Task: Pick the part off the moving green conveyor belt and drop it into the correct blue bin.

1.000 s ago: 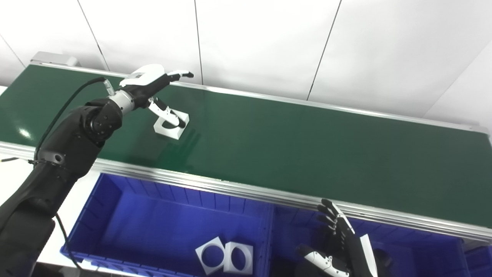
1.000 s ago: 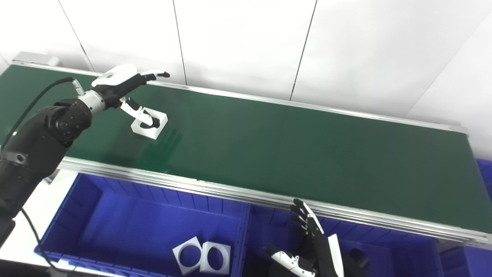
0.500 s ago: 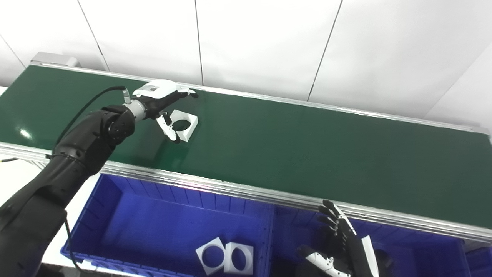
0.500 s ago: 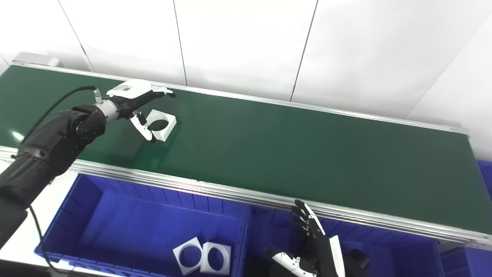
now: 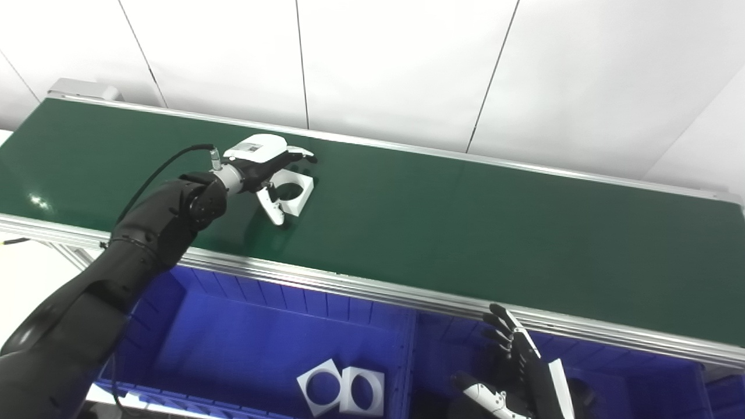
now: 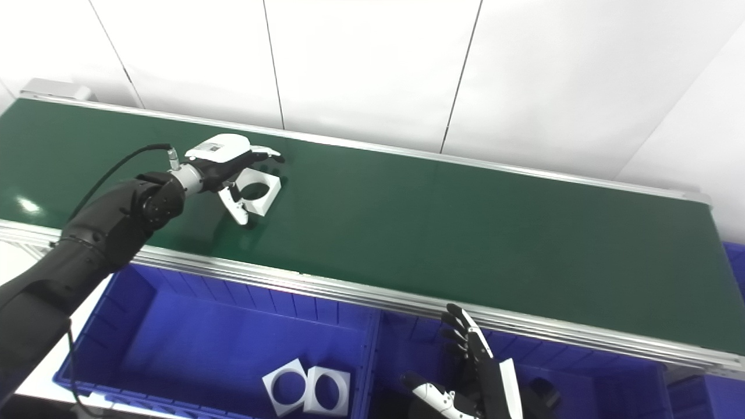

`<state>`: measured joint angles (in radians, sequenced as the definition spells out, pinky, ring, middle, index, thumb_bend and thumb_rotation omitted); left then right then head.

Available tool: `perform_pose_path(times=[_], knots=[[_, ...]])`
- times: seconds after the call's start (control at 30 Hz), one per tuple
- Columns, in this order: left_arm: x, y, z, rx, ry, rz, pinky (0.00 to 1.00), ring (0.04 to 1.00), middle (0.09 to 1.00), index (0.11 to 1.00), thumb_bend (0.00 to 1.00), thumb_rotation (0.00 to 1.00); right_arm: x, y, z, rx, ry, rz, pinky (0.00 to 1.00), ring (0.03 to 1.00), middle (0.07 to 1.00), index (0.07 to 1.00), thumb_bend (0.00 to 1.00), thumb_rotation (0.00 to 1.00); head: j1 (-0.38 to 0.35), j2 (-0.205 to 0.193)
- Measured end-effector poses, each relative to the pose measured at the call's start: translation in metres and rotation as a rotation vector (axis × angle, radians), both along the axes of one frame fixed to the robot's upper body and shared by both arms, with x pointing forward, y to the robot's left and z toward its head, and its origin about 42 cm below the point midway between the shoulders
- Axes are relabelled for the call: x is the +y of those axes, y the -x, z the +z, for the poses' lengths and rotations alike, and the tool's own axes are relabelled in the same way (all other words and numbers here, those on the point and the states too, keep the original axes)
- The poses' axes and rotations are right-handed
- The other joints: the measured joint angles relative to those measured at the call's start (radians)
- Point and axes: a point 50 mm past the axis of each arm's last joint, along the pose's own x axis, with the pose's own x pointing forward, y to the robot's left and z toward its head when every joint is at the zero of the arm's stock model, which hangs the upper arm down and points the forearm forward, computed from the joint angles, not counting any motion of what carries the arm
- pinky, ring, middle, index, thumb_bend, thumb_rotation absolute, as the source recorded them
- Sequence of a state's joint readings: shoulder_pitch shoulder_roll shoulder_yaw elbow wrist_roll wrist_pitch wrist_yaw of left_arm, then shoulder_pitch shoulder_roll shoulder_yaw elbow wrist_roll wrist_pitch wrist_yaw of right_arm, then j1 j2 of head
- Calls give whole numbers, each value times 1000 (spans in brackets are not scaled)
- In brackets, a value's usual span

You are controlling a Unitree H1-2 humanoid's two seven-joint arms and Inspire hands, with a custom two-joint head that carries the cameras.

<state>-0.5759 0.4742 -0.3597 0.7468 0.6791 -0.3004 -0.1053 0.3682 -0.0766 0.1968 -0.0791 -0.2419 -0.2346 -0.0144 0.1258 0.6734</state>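
1. Left hand [image 5: 265, 169] is out over the green conveyor belt [image 5: 465, 233], fingers spread, thumb angled down toward the belt's near side, and it straddles the part [image 5: 291, 195] without closing on it.
2. The part lies flat on the belt right under that hand: fingers reach over its far edge, the thumb sits just beside its near left corner. Whether anything actually touches it, I cannot tell.
3. To the right of the hand, the belt runs on as a long bare stretch of smooth, faintly glossy dark green, with plenty of open room.
4. Beyond the fingertips a thin metal rail edges the belt against a white panelled wall [image 5: 396, 64]; on the near side a ribbed aluminium rail [image 5: 349, 285] separates belt from bins.
5. The part is a white square plate with a large round hole through it.
6. Below the left arm sits the left blue bin [image 5: 233, 302], ribbed plastic walls, and in it are two finished parts [image 5: 340, 387], the same white square-with-hole shape, lying side by side and touching.
7. Right hand [image 6: 480, 375] waits low over the right blue bin [image 5: 640, 372], fingers straight up and apart, holding nothing.
8. The count: one part on the belt, two in the bin, two bins in plain sight.
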Motion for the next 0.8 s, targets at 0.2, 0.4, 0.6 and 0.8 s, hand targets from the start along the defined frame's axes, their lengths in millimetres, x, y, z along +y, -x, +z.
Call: perform_pose_path(times=[0.2, 0.4, 0.6, 0.8], knots=[[-7, 0, -4, -11, 41, -21, 529, 573, 622, 533, 505, 31, 1, 1, 1, -2, 2, -4, 719, 788, 843, 881, 686, 400, -6, 5], [-19, -6, 2, 30, 43, -18, 517, 549, 540, 490, 507, 18, 3, 1, 4, -14, -7, -10, 713, 786, 842, 881, 681, 401, -3, 6], [-20, -7, 3, 59, 68, -3, 453, 498, 484, 498, 517, 0, 4, 0, 4, -16, 1, -10, 714, 784, 841, 880, 679, 392, -5, 9], [-20, 0, 12, 39, 131, 1, 404, 451, 459, 505, 519, 0, 4, -1, 5, -20, 0, -10, 712, 781, 840, 880, 686, 407, -20, 20]])
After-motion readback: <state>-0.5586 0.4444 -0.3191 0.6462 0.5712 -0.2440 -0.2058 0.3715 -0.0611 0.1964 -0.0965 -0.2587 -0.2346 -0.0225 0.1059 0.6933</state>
